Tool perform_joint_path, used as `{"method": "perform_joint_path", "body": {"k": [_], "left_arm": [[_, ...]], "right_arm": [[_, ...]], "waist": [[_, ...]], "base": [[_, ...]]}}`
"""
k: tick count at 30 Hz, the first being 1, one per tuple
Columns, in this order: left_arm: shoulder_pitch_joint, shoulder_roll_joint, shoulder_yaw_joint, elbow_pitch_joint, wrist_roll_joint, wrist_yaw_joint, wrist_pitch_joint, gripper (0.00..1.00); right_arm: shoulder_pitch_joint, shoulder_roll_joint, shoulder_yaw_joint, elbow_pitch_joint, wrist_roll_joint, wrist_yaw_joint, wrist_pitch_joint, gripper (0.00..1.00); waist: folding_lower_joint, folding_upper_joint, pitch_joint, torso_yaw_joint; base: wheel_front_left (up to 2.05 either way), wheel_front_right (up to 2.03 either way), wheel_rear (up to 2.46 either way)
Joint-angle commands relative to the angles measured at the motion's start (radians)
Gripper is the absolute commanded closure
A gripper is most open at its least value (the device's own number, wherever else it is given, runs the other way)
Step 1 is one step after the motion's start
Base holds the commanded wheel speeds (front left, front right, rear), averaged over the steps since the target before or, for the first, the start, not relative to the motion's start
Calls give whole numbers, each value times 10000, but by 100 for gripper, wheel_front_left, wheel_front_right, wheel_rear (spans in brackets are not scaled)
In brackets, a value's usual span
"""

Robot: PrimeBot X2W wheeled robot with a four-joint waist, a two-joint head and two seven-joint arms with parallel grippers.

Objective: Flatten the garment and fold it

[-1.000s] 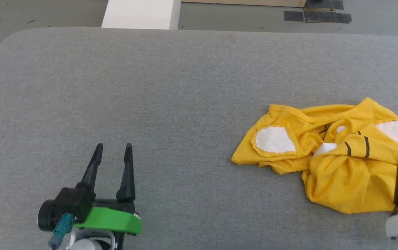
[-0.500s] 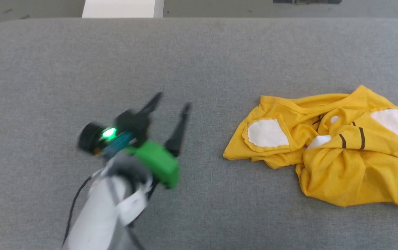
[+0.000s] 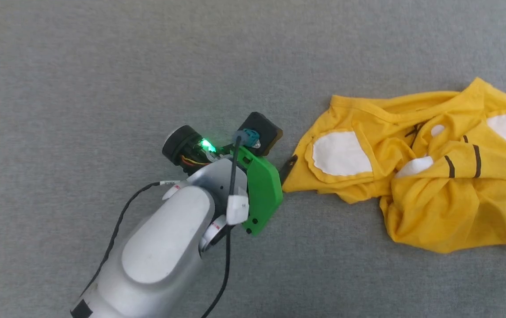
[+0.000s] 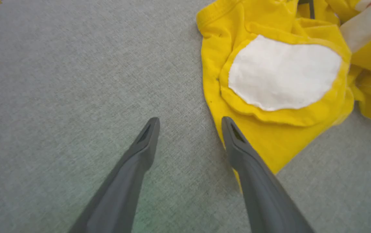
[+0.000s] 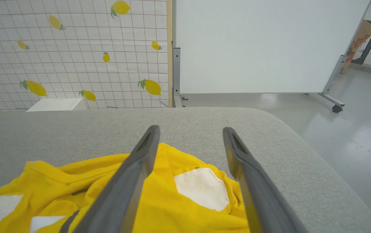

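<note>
Loosely crumpled garment [image 3: 429, 212], white patches [image 3: 341, 152], black stripes [image 3: 476, 161], left claw [image 4: 190, 119] spread alongside

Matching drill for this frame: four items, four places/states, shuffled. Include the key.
1 left gripper
2 right gripper
3 garment
4 white panel

a crumpled on the grey surface
b open, one finger beside the garment's corner
c open, above the garment
d upright on the floor beyond the surface

Pairs: 1-b, 2-c, 3-a, 4-d
</note>
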Motion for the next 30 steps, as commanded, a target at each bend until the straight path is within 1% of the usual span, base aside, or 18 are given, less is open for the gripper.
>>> {"method": "perform_joint_path", "body": {"k": [1,6,7,9,14,16,20,23,26,30], "left_arm": [[-239,101,-124,185,-109,-65,190,0],[-304,158,-527,688,-466,-66,765,0],[-291,172,-647,745,-549,-66,839,39],[-252,223,-971,754,-738,-66,881,100],[-61,308,-1451,670,-1310,-66,780,100],[-13,362,-1374,676,-1357,-35,564,100],[115,381,-1083,633,-1410,229,27,100],[221,458,-591,349,-1522,636,-475,100],[385,713,21,-144,-1672,1119,-809,100],[675,1411,1020,-992,-1924,1802,-923,100]], "right_arm": [[-186,2,3,-43,73,-15,-91,0],[-252,3,19,120,169,-15,-196,0],[-250,3,20,186,191,-15,-219,0],[-240,3,37,316,241,-15,-270,0],[-132,3,15,577,284,-15,-362,0],[-94,3,12,622,298,-15,-383,0],[-34,3,3,647,310,-15,-375,0],[73,3,-54,632,305,-15,-322,0],[189,3,-143,585,298,-15,-243,0],[294,3,-214,496,317,-15,-142,0]], "waist": [[0,0,439,-326],[0,0,581,-553],[0,0,571,-588],[0,0,504,-654],[0,0,120,-649],[0,0,-59,-615],[0,0,-460,-515],[0,0,-755,-405],[0,0,-960,-276],[0,0,-1100,-142]], "base": [[0,0,0],[0,0,0],[0,0,0],[0,0,0],[0,0,0],[0,0,0],[0,0,0],[0,0,0],[0,0,0],[0,0,0]]}}
